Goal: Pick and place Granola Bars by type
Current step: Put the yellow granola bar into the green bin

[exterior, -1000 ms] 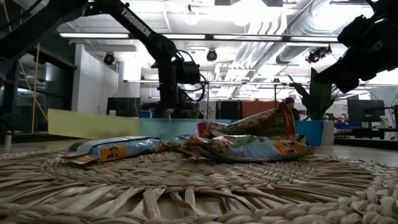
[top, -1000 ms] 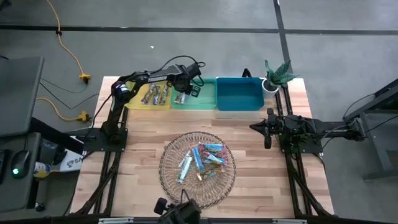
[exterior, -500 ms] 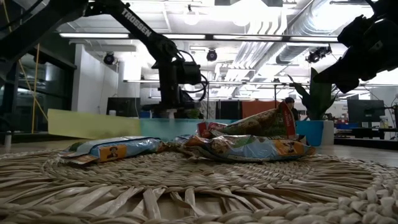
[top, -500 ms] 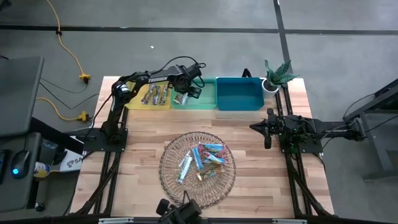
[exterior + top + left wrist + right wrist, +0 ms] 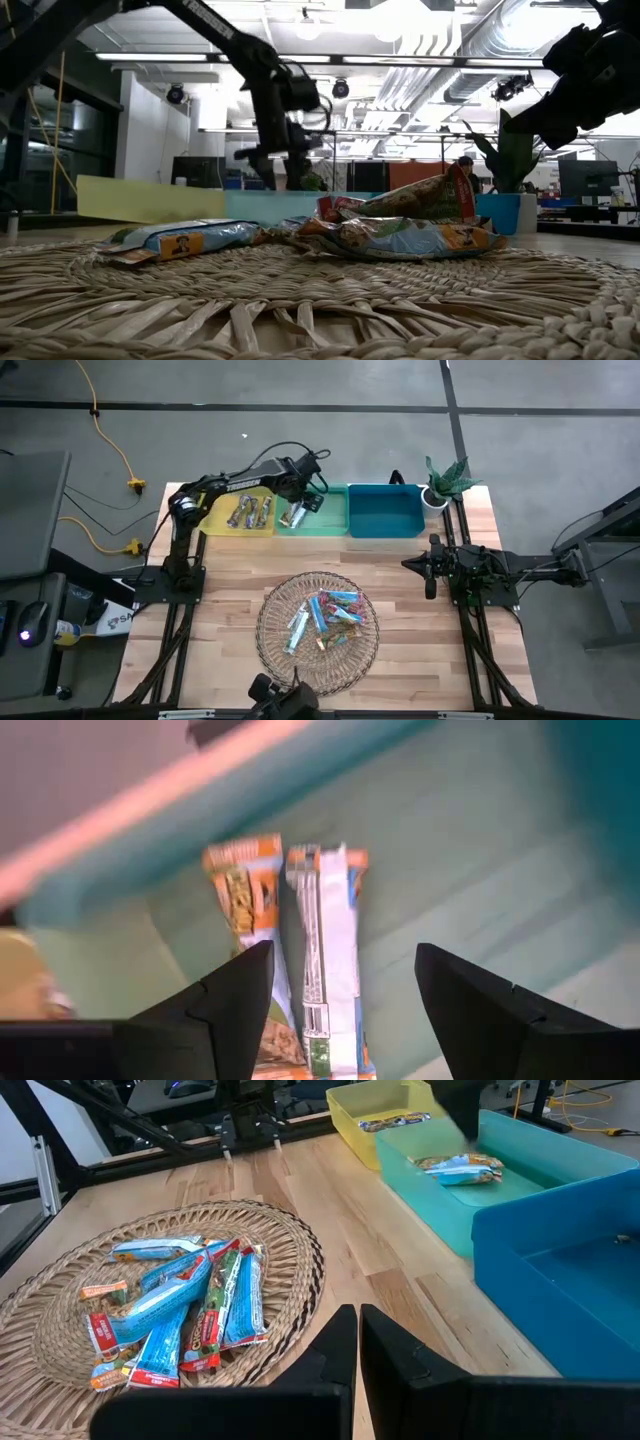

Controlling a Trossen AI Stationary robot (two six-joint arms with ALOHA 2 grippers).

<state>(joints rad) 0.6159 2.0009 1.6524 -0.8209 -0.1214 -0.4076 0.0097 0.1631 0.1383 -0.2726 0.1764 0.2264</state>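
Green bin (image 5: 325,518) holds two bars (image 5: 300,935).

Two dark, near-black arms built of slim tubular links and chunky joint housings. White block lettering along the left arm's forearm link. Black cables looping out over the left arm's wrist, just above the left gripper (image 5: 300,503). Black lattice frames under each base, either side of the wicker tray (image 5: 270,645). Fingers (image 5: 225,1005) matte black, flat-faced, angular, broadening toward the base. Right gripper (image 5: 358,1342) the same matte black, fingers straight-edged.
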